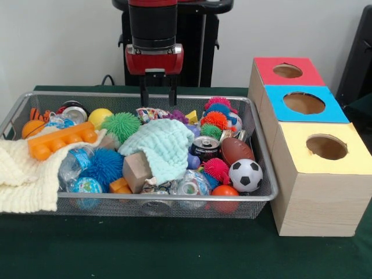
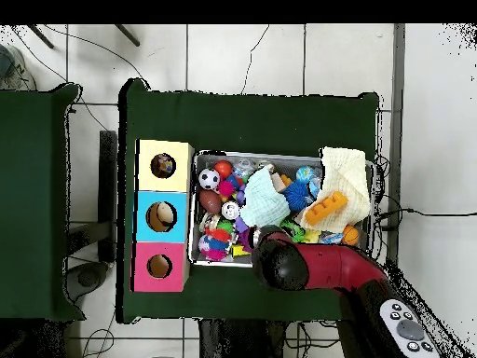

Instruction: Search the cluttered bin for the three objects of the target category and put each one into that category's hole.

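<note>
The end effector (image 1: 157,93) is hanging over the far rim of the bin (image 1: 264,174), its two dark fingers spread apart and gripping nothing. Just beneath the tips a multicoloured printed rag (image 1: 150,113) is lying against the far wall, partly buried. Open green tabletop (image 1: 145,250) is running along the bin's near edge, and the bin's right end is sitting right up against the three wooden boxes. The yellow-topped box is standing nearest the camera, its hole (image 1: 326,147) showing dark and unobstructed; the blue-topped box (image 1: 304,103) and the red-topped box (image 1: 288,71) are lining up behind it. Inside the bin, a mint-green knitted cloth (image 1: 163,145) is covering the middle, a cream knitted cloth (image 1: 23,171) is draping over the left rim, and a soccer ball (image 1: 245,175) is sitting by the right wall.
</note>
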### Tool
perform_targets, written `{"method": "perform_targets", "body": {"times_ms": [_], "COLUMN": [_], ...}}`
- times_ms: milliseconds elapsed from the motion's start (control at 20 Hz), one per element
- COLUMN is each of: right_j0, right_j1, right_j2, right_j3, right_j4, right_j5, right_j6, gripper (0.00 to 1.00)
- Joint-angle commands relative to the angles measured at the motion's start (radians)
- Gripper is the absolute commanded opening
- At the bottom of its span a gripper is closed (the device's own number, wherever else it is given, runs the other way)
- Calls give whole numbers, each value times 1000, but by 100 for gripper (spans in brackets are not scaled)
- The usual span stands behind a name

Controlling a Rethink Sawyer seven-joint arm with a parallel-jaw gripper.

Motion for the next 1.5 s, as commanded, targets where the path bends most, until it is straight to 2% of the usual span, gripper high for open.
{"method": "perform_targets", "body": {"times_ms": [50,350,600,1100,1500], "right_j0": [16,79,63,-28,-104], "right_j1": [55,134,187,160,107], "right_j2": [24,-51,-54,8,69], "right_j3": [5,-53,-57,-10,42], "right_j4": [-85,-133,-146,-149,-145], "right_j5": [-70,-143,-197,-174,-132], "right_j6": [36,71,78,36,4], "gripper": [100,100,100,100,100]}}
